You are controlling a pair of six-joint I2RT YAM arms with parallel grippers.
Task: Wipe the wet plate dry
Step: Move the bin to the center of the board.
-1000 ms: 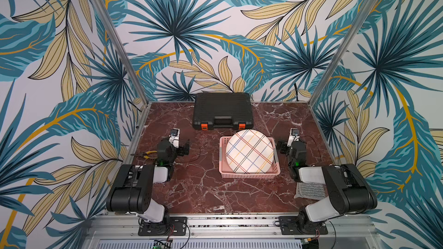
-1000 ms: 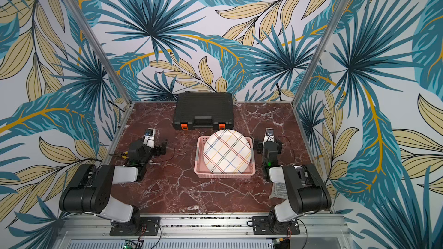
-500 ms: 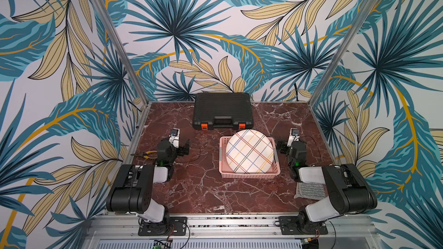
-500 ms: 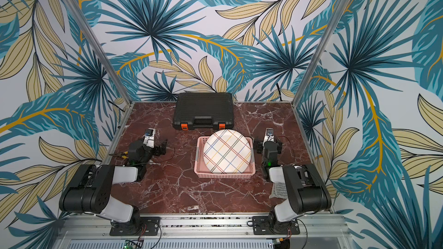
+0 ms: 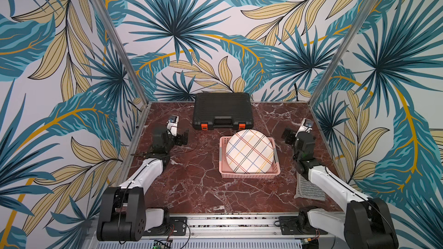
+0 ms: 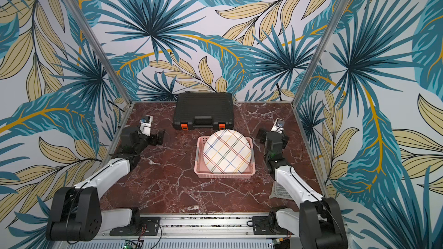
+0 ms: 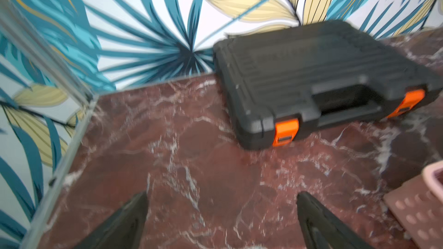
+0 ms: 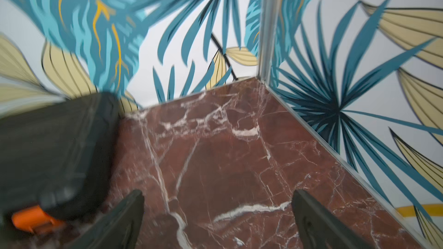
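Round plaid plate (image 5: 249, 155) tilted in pink slotted basket (image 5: 239, 175), ribbed blk case (image 5: 223, 110)

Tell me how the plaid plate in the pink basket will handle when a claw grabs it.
The plate looks rigid, so it should lift as one piece without flexing. Its smooth face is probably slippery, more so if wet. It leans across the basket with its far edge over the rim, so a push may slide or rock it.
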